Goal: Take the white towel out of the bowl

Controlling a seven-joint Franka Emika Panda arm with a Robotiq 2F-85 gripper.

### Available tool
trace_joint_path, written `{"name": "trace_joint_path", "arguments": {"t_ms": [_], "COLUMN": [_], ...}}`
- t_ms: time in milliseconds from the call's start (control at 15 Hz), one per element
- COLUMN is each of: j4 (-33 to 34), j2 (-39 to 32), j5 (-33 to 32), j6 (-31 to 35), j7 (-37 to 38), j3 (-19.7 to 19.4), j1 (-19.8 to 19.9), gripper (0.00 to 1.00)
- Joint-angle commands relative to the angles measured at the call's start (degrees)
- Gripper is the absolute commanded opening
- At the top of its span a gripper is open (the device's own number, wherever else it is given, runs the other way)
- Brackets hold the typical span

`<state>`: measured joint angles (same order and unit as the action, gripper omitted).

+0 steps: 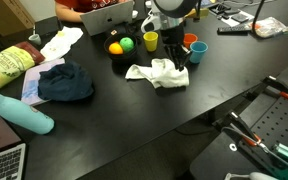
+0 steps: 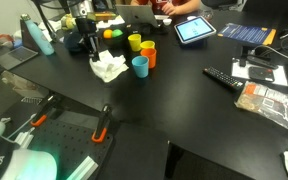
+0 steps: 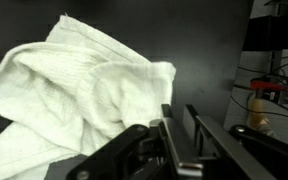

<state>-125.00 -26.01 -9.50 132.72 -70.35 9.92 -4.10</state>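
The white towel (image 1: 156, 72) lies crumpled on the black table (image 1: 184, 105), and a black bowl shows behind it. It also shows in an exterior view (image 2: 108, 68) and fills the left of the wrist view (image 3: 69, 90). My gripper (image 1: 174, 62) hangs just over the towel's far edge, next to the cups, and also shows in an exterior view (image 2: 91, 46). In the wrist view its fingers (image 3: 181, 125) stand close together with nothing between them. The towel is beside the fingers, not in them.
A yellow cup (image 1: 150, 41), an orange cup (image 1: 191, 41) and a blue cup (image 1: 197, 50) stand right behind the towel. Orange and green balls (image 1: 119, 45) sit further back. A dark blue cloth (image 1: 66, 83), a teal bottle (image 1: 24, 115), a laptop and papers lie around.
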Motion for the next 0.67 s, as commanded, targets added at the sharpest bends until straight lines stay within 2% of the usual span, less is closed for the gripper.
{"name": "trace_joint_path", "arguments": {"t_ms": [0, 200, 400, 600], "j4": [-7.5, -8.9, -5.8, -2.4], "j2": [4.8, 5.3, 2.9, 0.2], "j5": [2.2, 0.6, -1.0, -2.5], "j6": [6.4, 10.7, 13.0, 14.3], "j7": [-1.2, 2.2, 4.0, 4.2], "j3": [2.2, 0.9, -0.2, -1.0], "j1": [1.5, 0.4, 0.2, -0.1], "gripper": [0.53, 0.75, 0.99, 1.0]}}
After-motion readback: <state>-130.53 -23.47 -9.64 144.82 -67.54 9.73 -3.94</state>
